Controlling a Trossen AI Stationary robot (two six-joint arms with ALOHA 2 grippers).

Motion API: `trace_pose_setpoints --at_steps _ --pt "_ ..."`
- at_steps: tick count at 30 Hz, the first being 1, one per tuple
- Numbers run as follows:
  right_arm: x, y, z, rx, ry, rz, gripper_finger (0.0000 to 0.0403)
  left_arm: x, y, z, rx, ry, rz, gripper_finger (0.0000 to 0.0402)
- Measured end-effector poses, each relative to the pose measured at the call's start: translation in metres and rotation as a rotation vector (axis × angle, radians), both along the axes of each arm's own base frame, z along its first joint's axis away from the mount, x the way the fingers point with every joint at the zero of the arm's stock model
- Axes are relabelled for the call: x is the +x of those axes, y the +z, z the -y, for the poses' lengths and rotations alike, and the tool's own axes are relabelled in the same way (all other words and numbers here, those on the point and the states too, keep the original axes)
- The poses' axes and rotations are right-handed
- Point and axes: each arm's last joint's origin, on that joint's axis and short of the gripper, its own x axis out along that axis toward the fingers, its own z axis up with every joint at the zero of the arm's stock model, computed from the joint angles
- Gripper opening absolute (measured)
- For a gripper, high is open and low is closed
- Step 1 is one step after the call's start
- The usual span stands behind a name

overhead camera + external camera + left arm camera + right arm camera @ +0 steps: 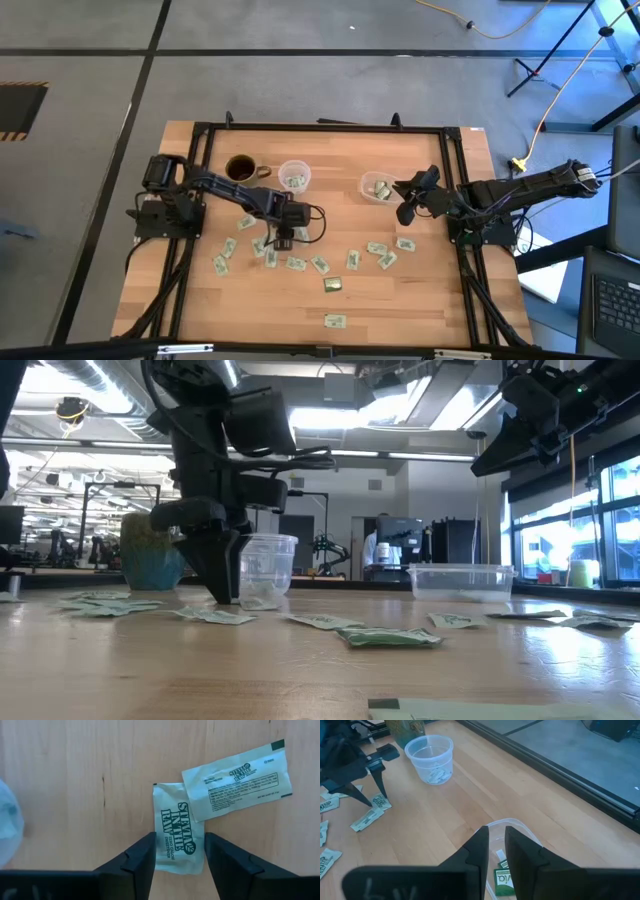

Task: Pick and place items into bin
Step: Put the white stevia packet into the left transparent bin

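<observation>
we have the left pincer (pixel 177 865) low over the tabletop (pixel 75 795), its fingers apart, and one packet (pixel 177 837) lies flat just between and ahead of the tips. its long axis runs along the fingers. a second packet (pixel 237 780) overlaps its far corner. the right pincer (pixel 497 852) waits above the clear bin (pixel 520 827), fingers nearly together, with nothing between them.

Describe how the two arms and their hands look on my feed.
Both arms are dark, near black, jointed tubes with black cables along them. The left hand and right hand each end in two flat, tapering dark fingers. Some pale markings show on them.
</observation>
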Motion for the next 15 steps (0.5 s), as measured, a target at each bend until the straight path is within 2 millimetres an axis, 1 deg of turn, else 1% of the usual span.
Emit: trace_pose_setpoints --at_steps 3,11,15 --pt "0.0000 0.0000 0.0000 0.000 0.000 0.000 0.0067 -0.0001 -0.0004 -0.0016 -0.021 0.001 -0.002 0.0153" --pt "0.0000 -0.0001 0.0000 -0.001 0.001 -0.001 0.0067 -0.0006 -0.0012 -0.0021 -0.029 -0.001 -0.009 0.0108" --pt "0.0000 0.0000 0.0000 -0.002 0.001 -0.001 0.0067 -0.0026 0.0032 -0.0020 -0.029 -0.011 -0.001 0.0087"
